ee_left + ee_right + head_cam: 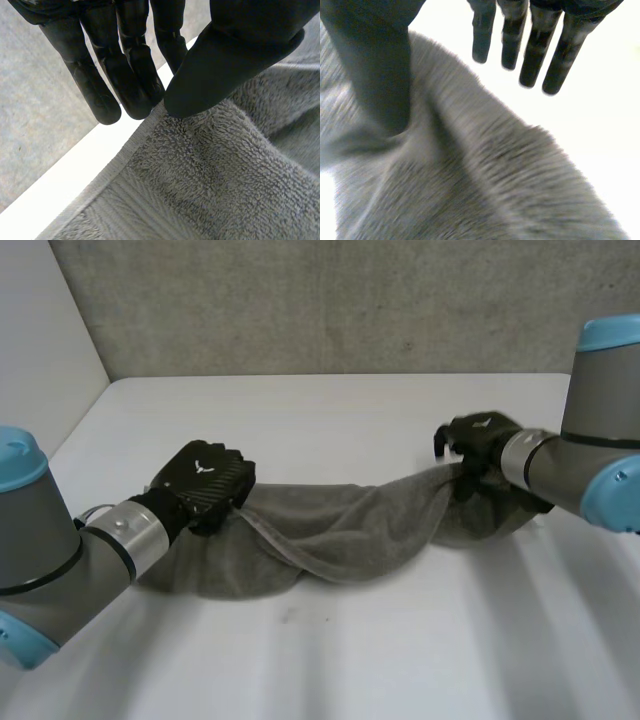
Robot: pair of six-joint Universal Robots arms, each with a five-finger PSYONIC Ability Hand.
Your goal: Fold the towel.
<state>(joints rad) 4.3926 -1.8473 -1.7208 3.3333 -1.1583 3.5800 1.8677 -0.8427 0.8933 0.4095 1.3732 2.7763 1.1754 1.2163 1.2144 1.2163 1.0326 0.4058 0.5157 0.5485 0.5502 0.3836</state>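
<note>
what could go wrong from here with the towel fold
1. The left hand pinches only the hemmed edge of the towel between thumb and fingers; a pull could slip it free.
2. The right hand has its thumb on the cloth while its fingers are straight and off it, so that end may drop.
3. The towel lies bunched and twisted between the hands, so a fold would likely come out uneven.

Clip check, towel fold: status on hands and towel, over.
Left hand pinching towel at its hem. Right hand open, thumb against towel's other end. Towel bunched, strung between hands, not folded. Nothing in the way.
</note>
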